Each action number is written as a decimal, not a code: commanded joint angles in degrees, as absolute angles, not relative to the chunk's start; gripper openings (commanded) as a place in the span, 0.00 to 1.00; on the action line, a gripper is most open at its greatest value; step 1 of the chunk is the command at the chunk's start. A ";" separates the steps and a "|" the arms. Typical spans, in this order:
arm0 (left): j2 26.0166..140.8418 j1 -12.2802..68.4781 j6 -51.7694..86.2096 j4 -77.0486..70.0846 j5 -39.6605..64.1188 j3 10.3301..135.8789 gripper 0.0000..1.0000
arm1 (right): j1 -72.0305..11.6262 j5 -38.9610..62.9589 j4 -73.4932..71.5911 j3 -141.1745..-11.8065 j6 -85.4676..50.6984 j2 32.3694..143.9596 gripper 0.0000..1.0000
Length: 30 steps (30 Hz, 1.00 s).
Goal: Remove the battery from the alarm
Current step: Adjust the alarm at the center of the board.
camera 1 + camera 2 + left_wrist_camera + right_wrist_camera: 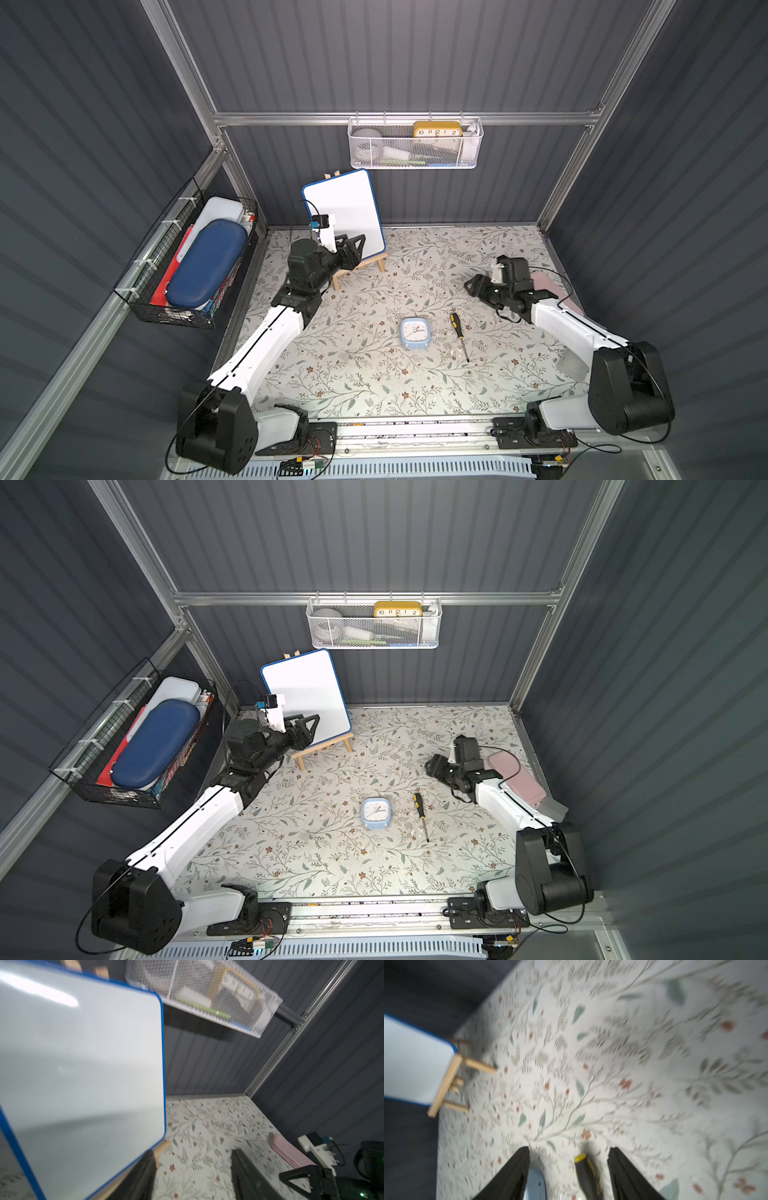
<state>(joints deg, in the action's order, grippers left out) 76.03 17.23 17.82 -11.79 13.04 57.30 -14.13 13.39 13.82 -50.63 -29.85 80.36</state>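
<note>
The alarm [415, 332] [375, 812] is a small light-blue rounded-square clock lying dial up on the floral mat, right of centre. Its battery is hidden. My left gripper [358, 244] [312, 722] hovers at the back left, in front of the whiteboard, far from the alarm. In the left wrist view it [194, 1151] is open with only mat between its fingers. My right gripper [471, 284] [432, 764] hangs above the mat, behind and right of the alarm. It [569, 1149] is open and empty, with the alarm's edge [535, 1184] showing beside one finger.
A black-and-yellow screwdriver [459, 334] [586, 1172] lies just right of the alarm. A whiteboard [343, 212] stands on a wooden easel at the back left. A white mesh basket [415, 160] holds a yellow clock [437, 129]. A black wire basket [174, 318] hangs left. A pink case [517, 777] lies right.
</note>
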 commanded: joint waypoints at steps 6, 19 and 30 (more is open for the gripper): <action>84.66 25.97 25.59 17.01 16.84 60.81 0.24 | -23.91 19.31 28.80 -49.48 -25.95 77.06 0.68; 83.25 36.91 33.83 20.70 16.06 50.56 0.41 | -28.55 29.49 17.34 -46.98 -29.21 86.70 0.83; 86.17 37.53 33.93 16.97 19.22 49.60 0.40 | -28.29 31.69 15.16 -49.46 -28.77 91.19 0.84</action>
